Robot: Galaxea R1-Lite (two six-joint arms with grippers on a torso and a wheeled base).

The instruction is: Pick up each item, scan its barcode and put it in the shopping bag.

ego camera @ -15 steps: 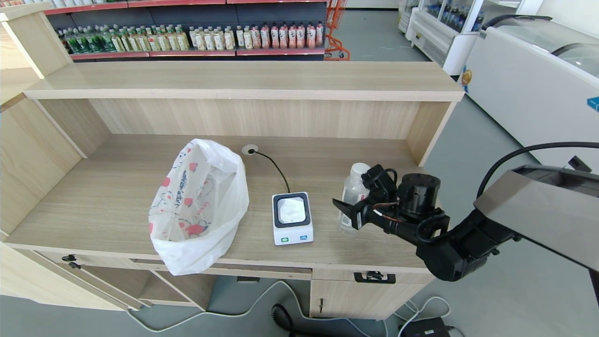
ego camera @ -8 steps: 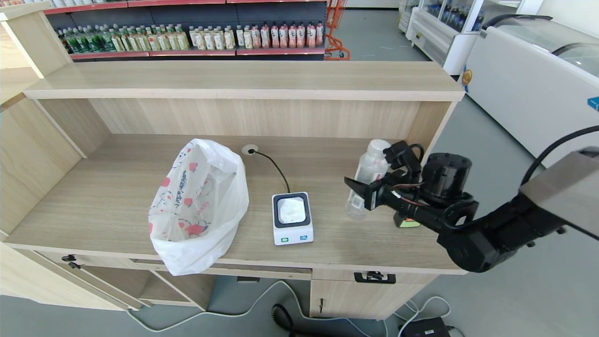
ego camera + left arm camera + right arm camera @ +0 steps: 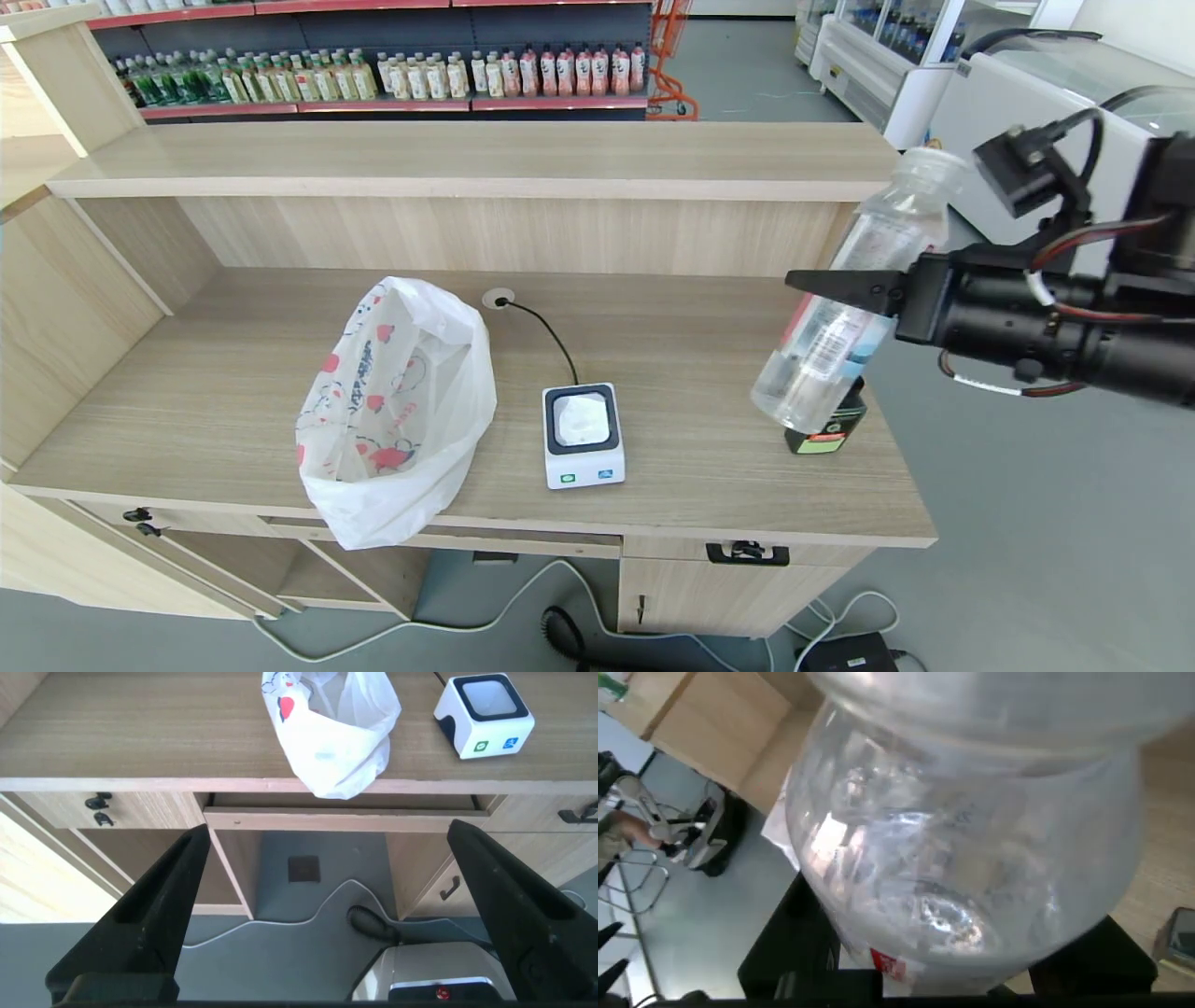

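Right tool (image 3: pixel 831 294): grips the water bottle (image 3: pixel 822 364) around its middle, one black finger across the near side of the label, the other hidden behind it; reaches in from the right, raised over the right end of the worktop (image 3: pixel 233 373).
Water bottle: clear plastic with a white cap, held in the air and tilted, cap up and to the right, base down and to the left; touches nothing but the tool; shows from the right wrist (image 3: pixel 971 859) as a rounded clear body close to the lens.
Small dark bottle (image 3: pixel 826 425): stands upright on the worktop near its right edge, green label at the foot, partly covered in the head view by the water bottle's base.
Scanner (image 3: pixel 583 434): white box with a dark-framed window facing up, near the front edge around mid-worktop, well left of the held bottle; black cable (image 3: pixel 541 331) runs from it back to a round port in the worktop.
Shopping bag (image 3: pixel 397 411): white plastic with red print, mouth open, just left of the scanner, bottom slumped over the front edge.
Left tool (image 3: pixel 322 924): fingers spread wide with nothing between them, low in front of the worktop, facing the drawer fronts.
Background: shelves of bottled drinks (image 3: pixel 373 75) beyond the raised back ledge, white freezers (image 3: pixel 1027 140) off to the right.
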